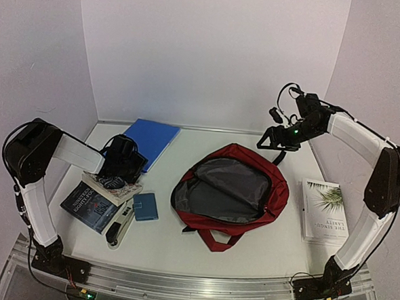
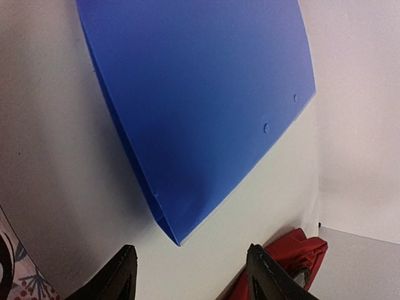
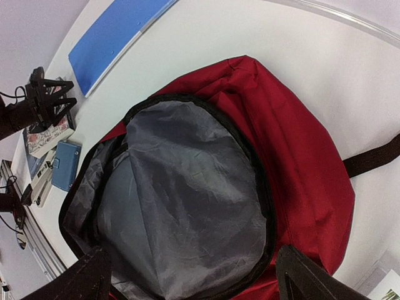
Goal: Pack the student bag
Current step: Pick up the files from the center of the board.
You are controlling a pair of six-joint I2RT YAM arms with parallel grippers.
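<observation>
The student bag lies in the middle of the table, dark red, its mouth wide open on grey lining. My right gripper hovers open above the bag's far right edge. In the right wrist view its fingertips frame the lining of the bag, with nothing between them. My left gripper is low and part open at the left beside a stack of books, just short of a blue folder. In the left wrist view the gripper points at the folder's near corner, apart from it.
At the left lie a patterned book, a dark book, a small blue notebook and a stapler. A white book lies right of the bag. Walls close the back and both sides.
</observation>
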